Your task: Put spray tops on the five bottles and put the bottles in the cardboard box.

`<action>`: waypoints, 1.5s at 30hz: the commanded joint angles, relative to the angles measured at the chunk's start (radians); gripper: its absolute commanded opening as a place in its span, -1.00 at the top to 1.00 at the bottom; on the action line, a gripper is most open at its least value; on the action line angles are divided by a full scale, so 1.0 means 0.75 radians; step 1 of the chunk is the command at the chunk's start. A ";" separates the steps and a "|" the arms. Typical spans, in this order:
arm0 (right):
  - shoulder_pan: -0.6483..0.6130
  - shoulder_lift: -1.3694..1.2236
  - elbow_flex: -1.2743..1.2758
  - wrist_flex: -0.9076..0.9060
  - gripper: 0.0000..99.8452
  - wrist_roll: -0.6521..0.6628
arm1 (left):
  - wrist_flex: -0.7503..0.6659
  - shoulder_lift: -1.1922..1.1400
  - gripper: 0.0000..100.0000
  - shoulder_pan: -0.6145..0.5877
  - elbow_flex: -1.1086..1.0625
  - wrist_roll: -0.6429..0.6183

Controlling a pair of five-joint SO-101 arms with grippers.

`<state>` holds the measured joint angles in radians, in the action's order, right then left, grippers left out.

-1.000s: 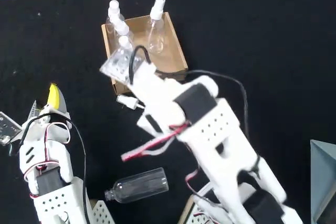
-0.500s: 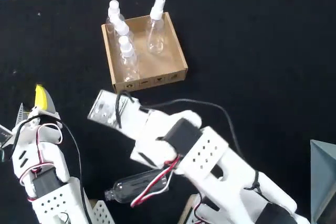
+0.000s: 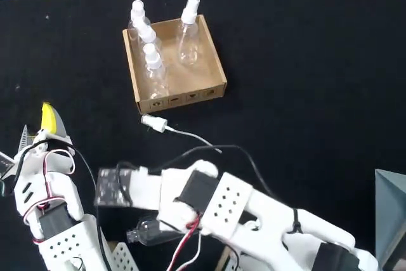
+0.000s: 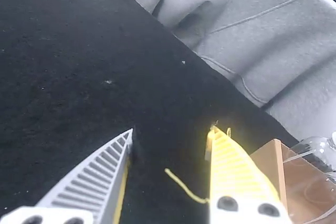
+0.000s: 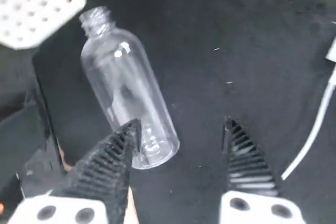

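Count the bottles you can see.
5. Four capped bottles in the cardboard box: three clustered, one apart. One uncapped bottle lies on the table.

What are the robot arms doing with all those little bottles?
The right gripper hangs open at the last bottle, which lies on its side on the black table with no top on. Its spray top lies loose near the cardboard box. Four bottles with tops already sit in the box. The left gripper is open off to the side and holds nothing.
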<state>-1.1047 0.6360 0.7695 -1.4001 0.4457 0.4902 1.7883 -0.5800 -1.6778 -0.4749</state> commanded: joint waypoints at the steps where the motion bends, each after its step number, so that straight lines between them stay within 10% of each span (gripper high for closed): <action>1: -0.068 0.066 0.024 0.031 0.58 0.098 | -0.037 0.020 0.59 -0.011 -0.030 0.002; 29: -0.084 0.058 0.386 0.239 0.61 0.518 | -0.037 0.020 0.59 -0.011 -0.030 0.004; 45: 0.405 0.066 0.326 0.239 0.86 0.628 | -0.037 0.020 0.59 -0.011 -0.030 0.004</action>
<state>-0.8991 0.6437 1.0625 -1.2344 0.9030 0.4902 1.7883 -0.5800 -1.6778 -0.4749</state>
